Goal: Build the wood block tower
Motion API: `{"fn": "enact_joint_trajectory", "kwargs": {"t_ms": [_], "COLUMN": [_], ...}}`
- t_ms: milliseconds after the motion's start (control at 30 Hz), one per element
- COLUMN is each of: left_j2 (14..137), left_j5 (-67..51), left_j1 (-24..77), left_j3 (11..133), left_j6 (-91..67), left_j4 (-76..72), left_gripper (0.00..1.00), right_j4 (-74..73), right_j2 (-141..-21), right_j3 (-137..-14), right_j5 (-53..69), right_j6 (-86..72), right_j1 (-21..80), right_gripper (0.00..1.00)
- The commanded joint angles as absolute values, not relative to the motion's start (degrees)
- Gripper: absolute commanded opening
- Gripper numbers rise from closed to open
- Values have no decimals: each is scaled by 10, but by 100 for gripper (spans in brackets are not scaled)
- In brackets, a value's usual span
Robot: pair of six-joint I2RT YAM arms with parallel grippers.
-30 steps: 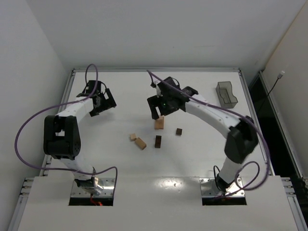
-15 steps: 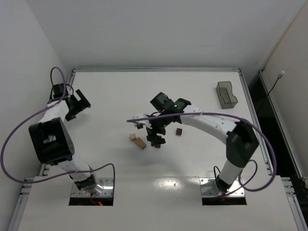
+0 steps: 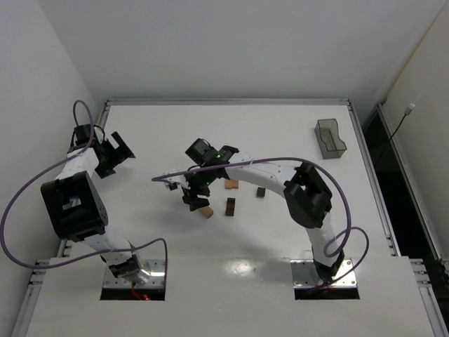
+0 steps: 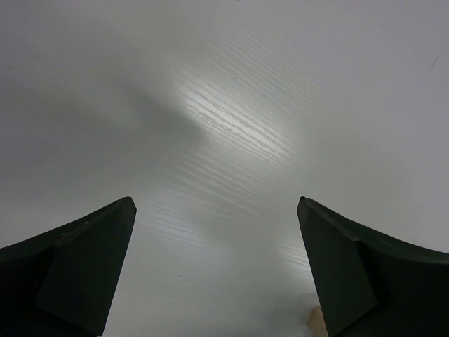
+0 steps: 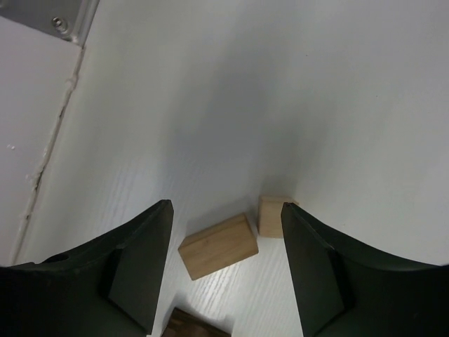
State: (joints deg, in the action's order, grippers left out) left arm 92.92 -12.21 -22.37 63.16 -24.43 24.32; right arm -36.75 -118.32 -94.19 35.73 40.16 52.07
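Right wrist view shows two tan blocks (image 5: pixel 216 246) (image 5: pixel 273 215), one dark block (image 5: pixel 196 326)

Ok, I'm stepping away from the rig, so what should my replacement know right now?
Left gripper: open, empty, off at the left side.
Right gripper: open, low over a tan oblong block and a small tan cube, gripping neither.
Another tan block and two dark blocks lie apart nearby.
Done: nothing stacked that I can see.
Left: the whole tower.

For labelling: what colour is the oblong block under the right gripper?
Block: light tan; right wrist view.
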Motion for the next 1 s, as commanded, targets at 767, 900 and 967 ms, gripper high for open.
{"fn": "enact_joint_trajectory", "kwargs": {"t_ms": [767,900,967], "left_j2": [1004,1014,1014], "left_j5": [-190,-190,-190], "left_j1": [-265,-265,-265], "left_j3": [679,684,684], "left_j6": [-265,-265,-271], "left_j4": [248,248,248], "left_gripper": [100,100,100], "right_j4": [-337,-342,-342], "right_j2": [-1314,-1314,-1309], "right_j3": [-1036,-1029,-1029], "right_j5": [229,229,229], "right_j6": [363,369,374], "right_j1": [521,516,516], "right_gripper": [57,57,56]}}
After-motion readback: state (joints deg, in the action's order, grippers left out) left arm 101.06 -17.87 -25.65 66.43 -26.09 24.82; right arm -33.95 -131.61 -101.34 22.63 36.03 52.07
